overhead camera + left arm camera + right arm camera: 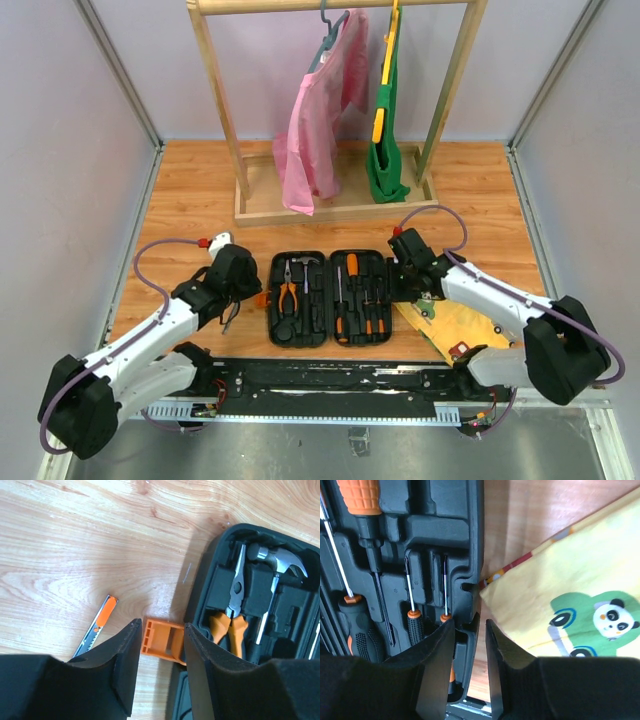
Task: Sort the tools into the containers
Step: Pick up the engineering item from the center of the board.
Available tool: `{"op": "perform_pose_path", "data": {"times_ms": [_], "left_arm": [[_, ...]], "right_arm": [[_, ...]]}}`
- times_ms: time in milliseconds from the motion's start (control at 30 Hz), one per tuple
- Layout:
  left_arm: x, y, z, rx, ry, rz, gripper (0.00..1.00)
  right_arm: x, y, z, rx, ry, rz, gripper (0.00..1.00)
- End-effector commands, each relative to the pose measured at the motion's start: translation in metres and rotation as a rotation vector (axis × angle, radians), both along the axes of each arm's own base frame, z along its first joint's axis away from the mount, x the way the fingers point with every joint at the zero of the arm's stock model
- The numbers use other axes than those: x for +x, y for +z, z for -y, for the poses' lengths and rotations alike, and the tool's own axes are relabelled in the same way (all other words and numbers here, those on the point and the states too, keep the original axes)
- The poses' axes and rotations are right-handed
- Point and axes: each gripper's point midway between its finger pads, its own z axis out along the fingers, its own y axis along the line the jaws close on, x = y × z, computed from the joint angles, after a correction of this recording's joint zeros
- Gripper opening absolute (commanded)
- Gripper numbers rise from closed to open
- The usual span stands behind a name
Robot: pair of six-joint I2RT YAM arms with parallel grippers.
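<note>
Item 1: tool case (pixel 328 297), black, lying open at the centre of the table (pixel 190 200) in my top view.
- Its 9 o'clock half seats the orange-handled pliers (pixel 231 615) and the hammer (pixel 277 562).
- Its 3 o'clock half seats the screwdrivers (pixel 360 495) in their slots.

Item 2: orange latch (pixel 162 641), on the case's 9 o'clock edge. I see the left jaws moderately wide above it, holding nothing.

Item 3: utility knife (pixel 95 627), loose on the table at the latch's 9 o'clock.

Item 4: right jaws, narrow, astride the case's 3 o'clock rim. I cannot tell whether they pinch it.

Item 5: yellow picture cloth (pixel 455 325), at the case's 4 o'clock.

Item 6: clothes rack (pixel 270 213), at 12 o'clock.
</note>
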Motion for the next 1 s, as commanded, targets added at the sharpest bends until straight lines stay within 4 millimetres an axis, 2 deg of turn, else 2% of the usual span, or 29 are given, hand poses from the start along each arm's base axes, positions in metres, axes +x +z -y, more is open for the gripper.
{"op": "perform_pose_path", "data": {"times_ms": [0, 167, 333, 800, 967], "left_arm": [[0.005, 0.004, -0.010, 0.017, 0.073, 0.006, 0.43], [-0.005, -0.009, -0.027, 0.081, 0.136, -0.049, 0.45], [-0.012, -0.020, -0.034, 0.099, 0.191, -0.103, 0.49], [-0.007, -0.044, -0.054, 0.233, 0.277, -0.150, 0.61], [-0.007, -0.052, -0.050, 0.186, 0.248, -0.170, 0.57]], "right_arm": [[0.015, -0.009, 0.036, -0.159, -0.031, 0.005, 0.31], [0.029, -0.004, 0.037, -0.149, -0.033, 0.008, 0.31], [0.034, 0.012, 0.023, -0.063, 0.014, 0.070, 0.34], [0.019, 0.020, 0.012, 0.030, 0.070, 0.067, 0.35], [0.017, 0.025, 0.008, 0.059, 0.080, 0.068, 0.35]]}}
